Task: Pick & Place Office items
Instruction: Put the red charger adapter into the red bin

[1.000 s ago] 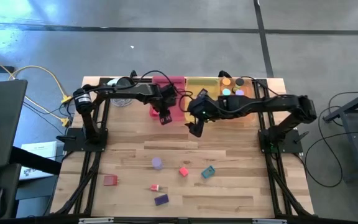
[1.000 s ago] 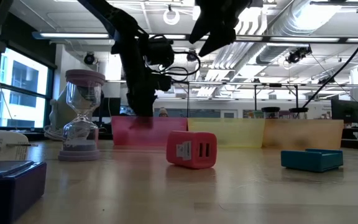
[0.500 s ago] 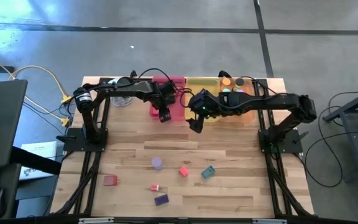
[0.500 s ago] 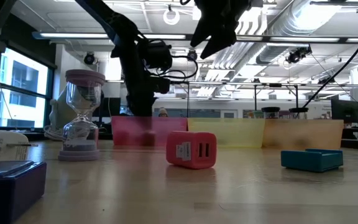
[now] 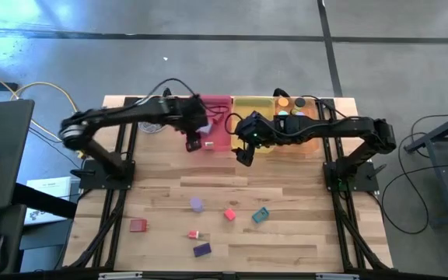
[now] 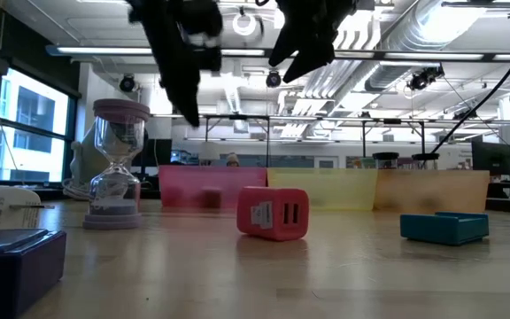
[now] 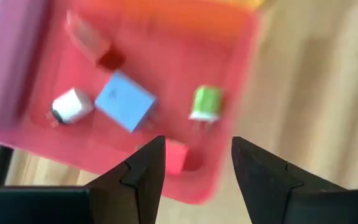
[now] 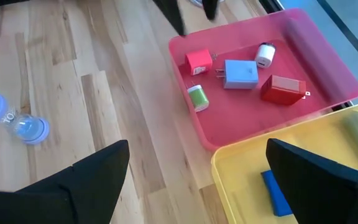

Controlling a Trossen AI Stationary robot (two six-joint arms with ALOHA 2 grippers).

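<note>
My left gripper (image 5: pixel 193 144) hangs open over the near left edge of the pink tray (image 5: pixel 218 105), high above it in the low view (image 6: pixel 189 115). The left wrist view looks between its fingers (image 7: pixel 194 165) into the tray, where red (image 7: pixel 176 155), green (image 7: pixel 206 102), blue (image 7: pixel 125 102) and white (image 7: pixel 71 106) pieces lie on the floor. My right gripper (image 5: pixel 243 158) hovers open and empty near the tray's near right corner (image 8: pixel 197 180). A red block (image 5: pixel 229 214), a teal block (image 5: pixel 260 215), a purple block (image 5: pixel 201 250) and another red block (image 5: pixel 138 225) lie on the table.
A yellow tray (image 5: pixel 251 109) and an orange tray (image 5: pixel 306 117) stand beside the pink one along the far edge. An hourglass with lavender caps (image 6: pixel 118 164) stands mid-table among the loose pieces. A round silver-and-white object (image 5: pixel 152 124) sits at the far left.
My left gripper has risen from inside the pink tray to well above it and moved toward the table's left. The right arm has stayed almost still.
</note>
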